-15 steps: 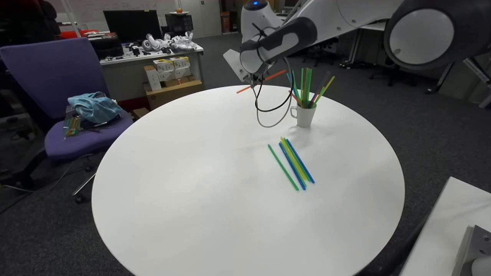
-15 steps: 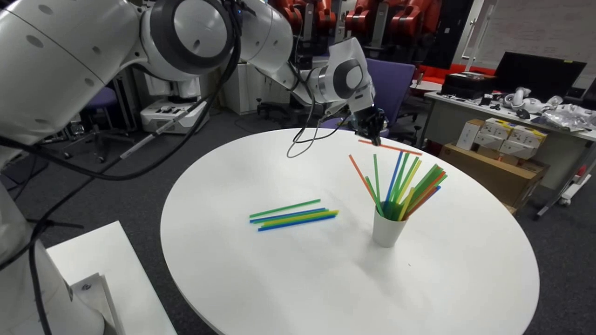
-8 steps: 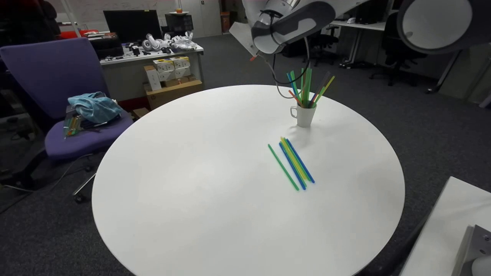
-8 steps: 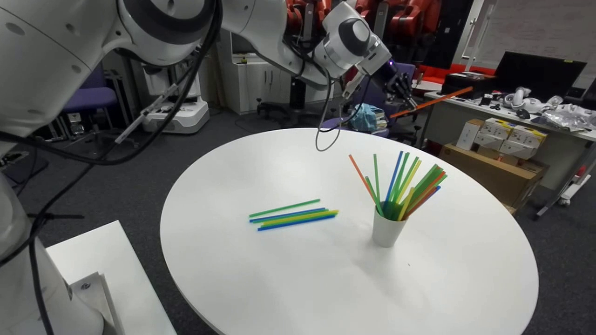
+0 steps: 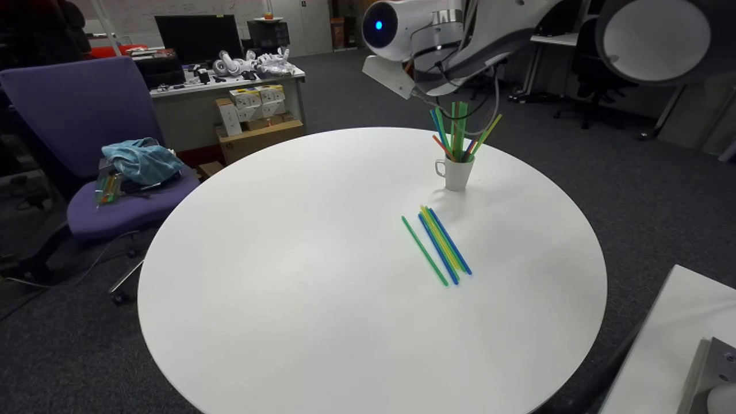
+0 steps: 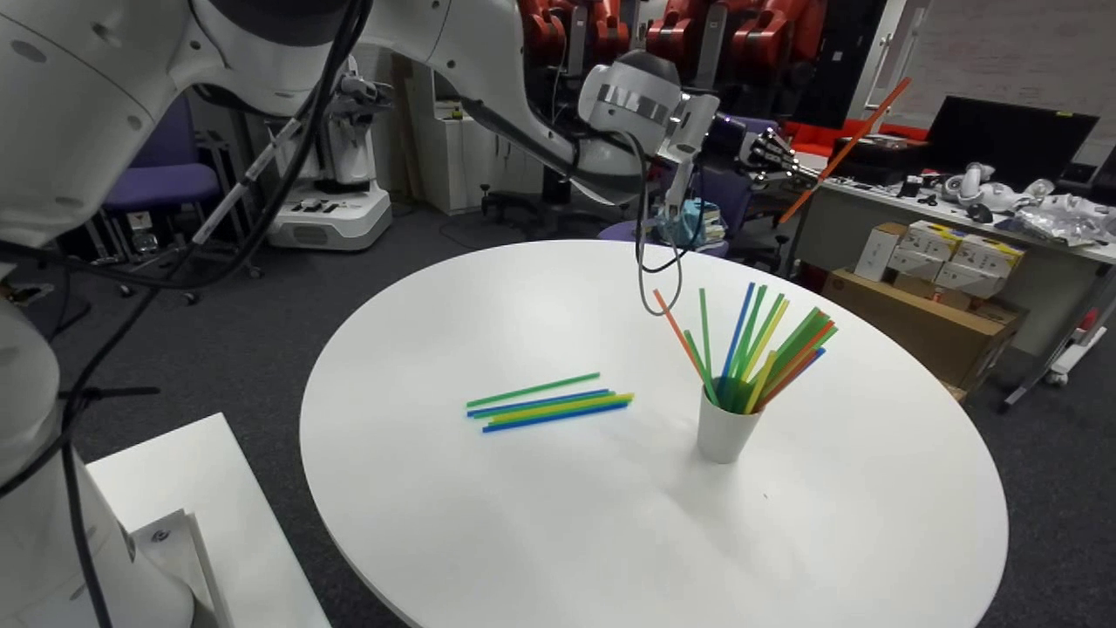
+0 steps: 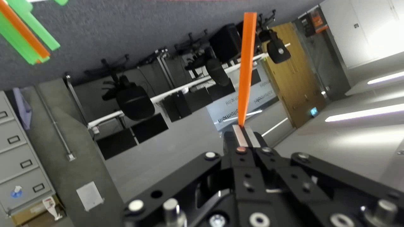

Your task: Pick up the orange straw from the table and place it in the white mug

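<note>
White mug [image 6: 725,434]: in both exterior views it stands upright on the round white tabletop [image 6: 540,523].
Mug straws [image 6: 761,349]: a thick bunch in green, yellow, blue and orange-red is inside the mug, rising far over its rim and leaning to several sides; one reddish straw [image 6: 675,327] leans to the left in an exterior view.
Loose straws [image 6: 562,408]: blue, green and yellow ones lie close together, to the left of the mug in an exterior view; a single green straw [image 6: 534,390] lies just beside them.
Clear bag [image 5: 105,198]: it lies on the purple chair [image 5: 75,109], near a blue cloth [image 5: 141,161]; green and orange colours show through, but the content is too small to tell.
Orange straw [image 7: 247,63]: it is in the air, apart from the mug, and appears past the far edge of the tabletop in an exterior view.
Look of the orange straw: long, thin, straight, bright orange; it is tilted, with the higher end to the right in an exterior view.
Gripper [image 7: 243,130]: its fingertips are pressed together, with the orange straw pinched between them, nearer to the lower end.
</note>
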You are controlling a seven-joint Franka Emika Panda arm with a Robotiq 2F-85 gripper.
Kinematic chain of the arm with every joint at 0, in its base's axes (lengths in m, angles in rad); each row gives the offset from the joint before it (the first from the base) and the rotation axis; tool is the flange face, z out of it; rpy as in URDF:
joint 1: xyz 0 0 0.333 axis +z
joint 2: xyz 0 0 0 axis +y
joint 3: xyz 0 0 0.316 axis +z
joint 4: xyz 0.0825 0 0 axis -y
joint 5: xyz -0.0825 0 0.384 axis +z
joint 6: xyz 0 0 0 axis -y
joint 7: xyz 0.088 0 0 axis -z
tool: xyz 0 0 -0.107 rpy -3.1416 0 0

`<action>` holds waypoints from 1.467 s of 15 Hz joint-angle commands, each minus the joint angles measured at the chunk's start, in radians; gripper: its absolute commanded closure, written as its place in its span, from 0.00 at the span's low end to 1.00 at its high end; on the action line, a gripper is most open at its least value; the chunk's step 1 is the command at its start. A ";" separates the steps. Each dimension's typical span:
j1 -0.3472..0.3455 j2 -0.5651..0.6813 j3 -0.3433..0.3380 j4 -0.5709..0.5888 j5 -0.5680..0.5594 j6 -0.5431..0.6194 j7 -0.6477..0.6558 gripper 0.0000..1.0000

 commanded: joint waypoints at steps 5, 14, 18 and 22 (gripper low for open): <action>0.200 -0.089 -0.177 -0.262 -0.458 -0.088 0.090 1.00; -0.196 -0.404 0.380 -0.551 -0.823 -0.128 -0.039 1.00; -0.361 -0.459 0.506 -0.579 -0.778 -0.134 -0.148 1.00; -0.445 -0.477 0.571 -0.599 -0.767 -0.121 -0.177 1.00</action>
